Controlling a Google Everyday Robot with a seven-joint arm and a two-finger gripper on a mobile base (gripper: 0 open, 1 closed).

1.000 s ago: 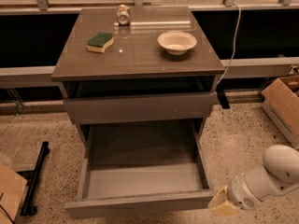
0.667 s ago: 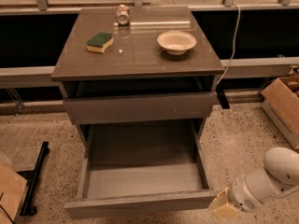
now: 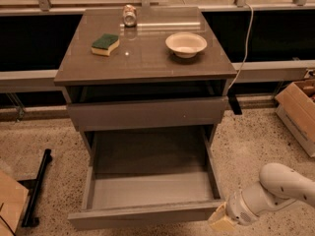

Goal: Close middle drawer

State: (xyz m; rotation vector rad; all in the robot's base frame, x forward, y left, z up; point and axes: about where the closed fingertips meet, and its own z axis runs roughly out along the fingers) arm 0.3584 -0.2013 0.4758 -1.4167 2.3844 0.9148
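The middle drawer (image 3: 142, 214) is pulled far out of the grey-brown cabinet (image 3: 142, 65), and its paler grey box (image 3: 152, 191) is empty. Its flat front faces me near the bottom of the view. The uppermost drawer front (image 3: 147, 113) sits above it, slightly out from the cabinet. The lowest drawer is hidden beneath the open one. My gripper (image 3: 221, 221), on a white arm (image 3: 275, 191) coming in from the lower right, is at the right end of the open drawer's front, touching or nearly touching it.
On the cabinet top are a green-and-yellow sponge (image 3: 105, 44), a white bowl (image 3: 186, 44) and a can (image 3: 129, 15). A cardboard box (image 3: 300, 114) stands on the floor at right, with more cardboard (image 3: 10, 205) and a black bar (image 3: 37, 188) at left. A white cable (image 3: 244, 48) hangs behind.
My gripper has shifted slightly left and down, closer to the right corner of the open drawer's front. The drawer has not visibly moved.
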